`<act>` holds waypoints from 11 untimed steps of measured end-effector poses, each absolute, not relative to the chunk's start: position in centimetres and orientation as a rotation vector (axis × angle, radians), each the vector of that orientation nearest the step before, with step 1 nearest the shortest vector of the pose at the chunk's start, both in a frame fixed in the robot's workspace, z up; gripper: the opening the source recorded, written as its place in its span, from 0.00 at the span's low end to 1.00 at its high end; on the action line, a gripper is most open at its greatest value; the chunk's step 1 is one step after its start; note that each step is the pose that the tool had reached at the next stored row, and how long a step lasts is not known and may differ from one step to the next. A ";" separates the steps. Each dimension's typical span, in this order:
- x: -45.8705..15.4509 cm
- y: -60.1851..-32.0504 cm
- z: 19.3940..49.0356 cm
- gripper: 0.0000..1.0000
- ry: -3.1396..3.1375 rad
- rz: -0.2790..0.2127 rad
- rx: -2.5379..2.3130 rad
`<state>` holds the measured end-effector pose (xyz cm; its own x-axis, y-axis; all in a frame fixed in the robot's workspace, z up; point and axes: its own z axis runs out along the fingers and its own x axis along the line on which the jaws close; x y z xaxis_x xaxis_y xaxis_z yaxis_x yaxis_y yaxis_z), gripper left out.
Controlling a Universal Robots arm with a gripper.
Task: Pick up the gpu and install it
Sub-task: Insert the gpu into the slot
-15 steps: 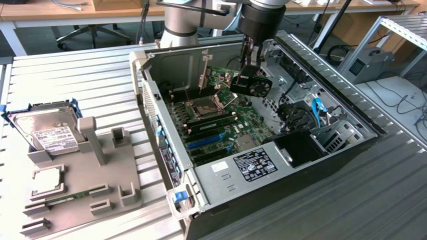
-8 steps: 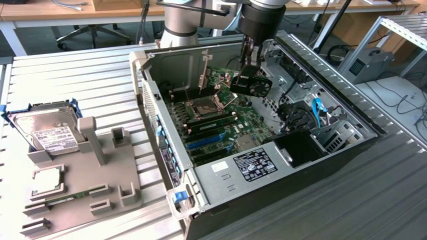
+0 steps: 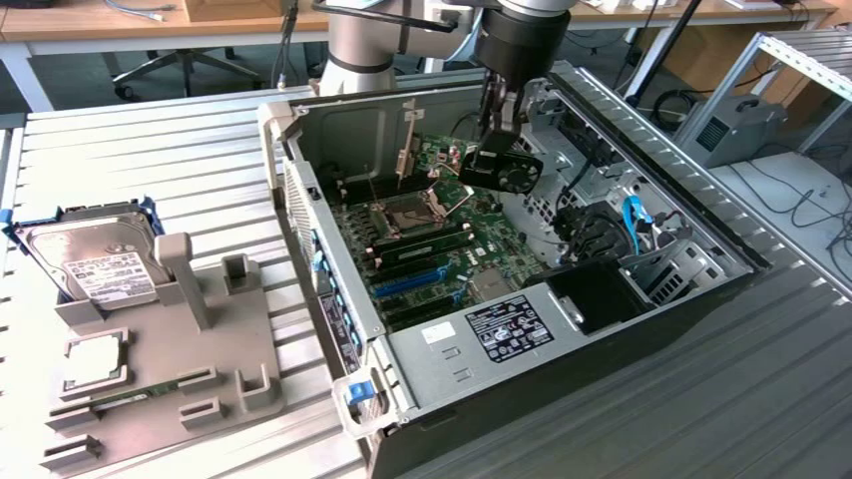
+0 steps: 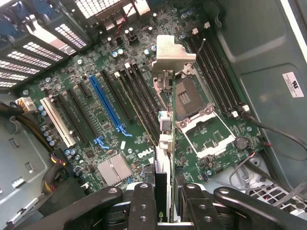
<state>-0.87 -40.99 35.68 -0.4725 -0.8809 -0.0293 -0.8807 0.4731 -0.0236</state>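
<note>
Grey slatted metal makes up the desk [image 3: 160, 130], and on it a black computer case [image 3: 626, 369] lies on its side with the side panel off and its inside facing up. A silver and black robot arm [image 3: 362, 40] reaches down into the case from the far end. A green motherboard [image 3: 426, 249] covers the floor of the case.

At the exterior view's left, well apart from the case, a grey moulded fixture [image 3: 174, 369] rests on the desk. A silver hard drive [image 3: 94, 261] with a white label leans in its far corner.

The gpu [image 3: 504, 168] hangs in the air inside the case, above the motherboard and clear of it, with its black round fan shroud tilted toward the camera. From the wrist it shows edge-on, and its silver end bracket is the part farthest from the jaws. The jaws are closed partway onto the card, one black finger on each side of its edge, so they hold the gpu.

Under the card the wrist view shows the CPU socket [image 4: 189, 103] beside a row of black slots. A long blue slot [image 4: 108, 103] and a white slot [image 4: 56, 122] lie further off.

A narrow green memory stick [image 3: 134, 391] lies low in the fixture.
</note>
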 end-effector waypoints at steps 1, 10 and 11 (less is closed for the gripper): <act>-0.9 -41.0 35.7 0.26 2.663 -0.008 -1.595; -0.9 -41.0 35.7 0.26 2.657 -0.008 -1.605; -0.9 -41.0 35.7 0.26 2.657 -0.008 -1.606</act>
<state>-0.87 -40.99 35.68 -0.4644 -0.8852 -0.0293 -0.8850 0.4651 -0.0236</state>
